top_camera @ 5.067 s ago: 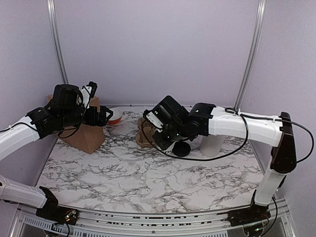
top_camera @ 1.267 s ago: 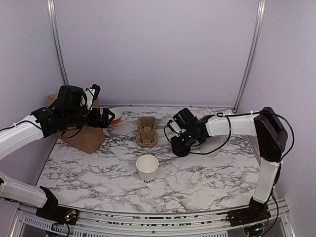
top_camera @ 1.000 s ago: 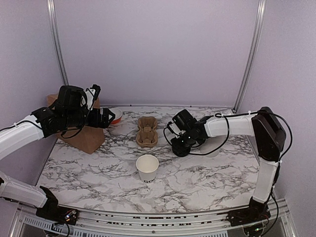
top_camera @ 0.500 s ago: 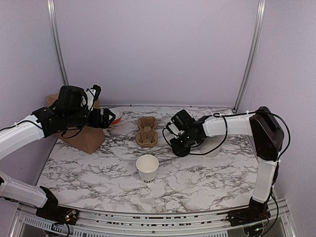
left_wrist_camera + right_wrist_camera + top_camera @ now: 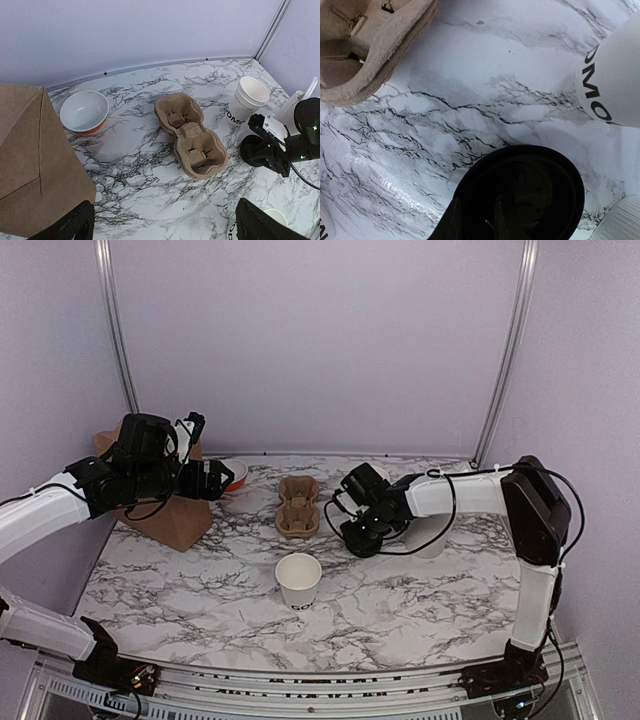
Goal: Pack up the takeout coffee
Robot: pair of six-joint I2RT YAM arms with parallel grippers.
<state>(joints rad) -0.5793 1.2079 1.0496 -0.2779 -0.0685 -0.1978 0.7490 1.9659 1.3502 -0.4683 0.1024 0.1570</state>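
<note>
Right end effector (image 5: 362, 533) sits low over the worktop (image 5: 430, 615), towards the far right corner, directly at the black lid (image 5: 520, 192). My right wrist view has the lid's dark disc at its lower middle and the fingers are faint against it, slightly apart, but I cannot tell whether they are already clamped on the rim. The left end effector (image 5: 212, 480) hangs with its fingers wide apart, holding nothing, beside the brown paper bag (image 5: 170, 518) in the far left corner.

The takeout cup (image 5: 299, 580) stands upright and uncovered, mouth up, around the middle of the worktop and nearer the near edge. From the right end effector it lies towards the near edge and to the left, well apart from the lid. The cardboard carrier (image 5: 298, 507) lies further back, between cup and far edge, with a lidless white cup stack (image 5: 248, 97) just beyond the lid.

I judge the right arm the better placed. The lid would have to travel that diagonal, then come down flat, centred on the cup's vertical axis. A tilted lid could tip the light cup.
</note>
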